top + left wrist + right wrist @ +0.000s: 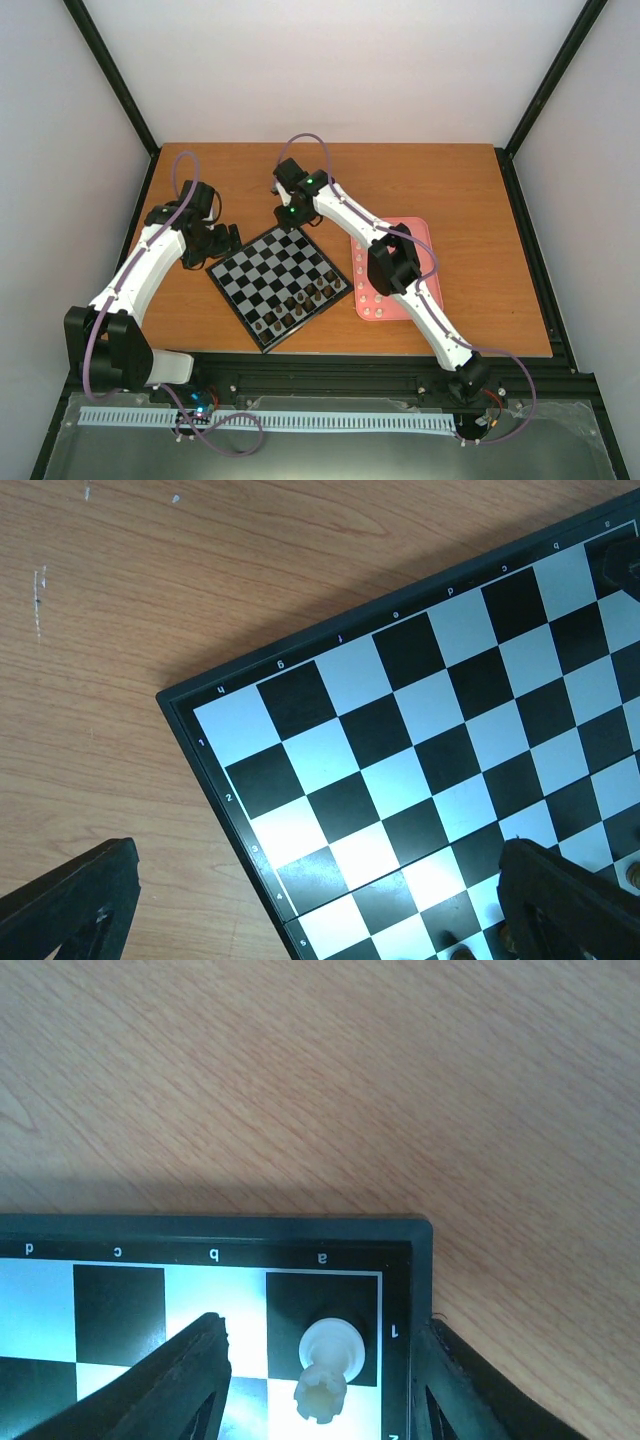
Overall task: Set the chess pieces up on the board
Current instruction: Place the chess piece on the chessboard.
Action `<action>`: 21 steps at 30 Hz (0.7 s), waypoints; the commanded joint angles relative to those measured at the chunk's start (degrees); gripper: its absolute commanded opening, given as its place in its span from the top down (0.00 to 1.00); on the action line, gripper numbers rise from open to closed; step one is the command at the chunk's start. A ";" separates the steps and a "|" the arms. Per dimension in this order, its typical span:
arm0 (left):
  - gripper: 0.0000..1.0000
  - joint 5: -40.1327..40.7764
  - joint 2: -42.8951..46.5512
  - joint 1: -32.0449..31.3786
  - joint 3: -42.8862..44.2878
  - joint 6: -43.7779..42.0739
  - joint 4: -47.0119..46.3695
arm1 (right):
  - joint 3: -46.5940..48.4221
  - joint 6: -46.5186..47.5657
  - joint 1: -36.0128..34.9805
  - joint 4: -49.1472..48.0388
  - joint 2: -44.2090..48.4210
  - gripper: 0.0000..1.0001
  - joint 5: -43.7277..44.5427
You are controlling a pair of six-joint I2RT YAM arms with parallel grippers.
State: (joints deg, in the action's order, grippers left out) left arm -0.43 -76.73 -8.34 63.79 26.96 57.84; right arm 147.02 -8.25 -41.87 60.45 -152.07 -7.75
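Chess piece [325, 1365] stands upright at board [200, 1230] corner.

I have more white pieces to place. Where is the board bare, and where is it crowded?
Bare: the board's far row beside the white rook in its corner, and the middle rows. Crowded: the near rows, holding dark brown pieces.

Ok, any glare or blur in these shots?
Left wrist: glare on the board washes out light squares toward the bottom. Right wrist: bluish sheen on the left squares, a shadow band on the table along the rim, the white piece clear. Top: even light, no harsh glare.
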 commanded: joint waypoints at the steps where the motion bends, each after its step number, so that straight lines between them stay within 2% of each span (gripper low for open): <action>1: 0.00 -0.46 1.27 0.37 0.33 -0.96 -1.02 | 1.88 1.99 -0.76 -1.01 3.42 0.47 -0.16; 7: 0.00 -0.24 1.57 0.40 0.20 -0.94 -1.27 | 0.05 2.07 -0.67 1.36 7.36 0.43 -0.17; 11: 0.00 -0.04 1.84 0.43 0.02 -0.76 -1.42 | -7.24 1.39 -0.40 1.51 12.32 0.45 -3.47; 13: 0.00 -0.01 1.89 0.43 -0.06 -0.77 -1.46 | -11.58 0.27 0.26 0.77 14.91 0.67 -7.08; 15: 0.00 0.22 2.14 0.41 -0.07 -0.72 -1.32 | -16.82 -1.31 1.49 -1.03 17.45 0.82 -10.87; 19: 0.00 0.63 2.55 0.38 -0.24 -0.70 -1.08 | -26.64 -4.07 3.91 -6.73 21.38 0.92 -16.06; 20: 0.00 0.64 2.65 0.42 -0.24 -0.66 -1.06 | -27.48 -4.29 4.24 -7.27 21.49 0.96 -16.75; 21: 0.00 0.64 2.76 0.43 -0.24 -0.68 -0.93 | -27.46 -4.27 4.39 -7.18 20.88 0.97 -16.85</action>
State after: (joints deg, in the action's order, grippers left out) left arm -0.34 -75.57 -8.34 63.46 26.96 57.25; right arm 122.89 -10.33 -39.35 57.08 -131.70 -19.49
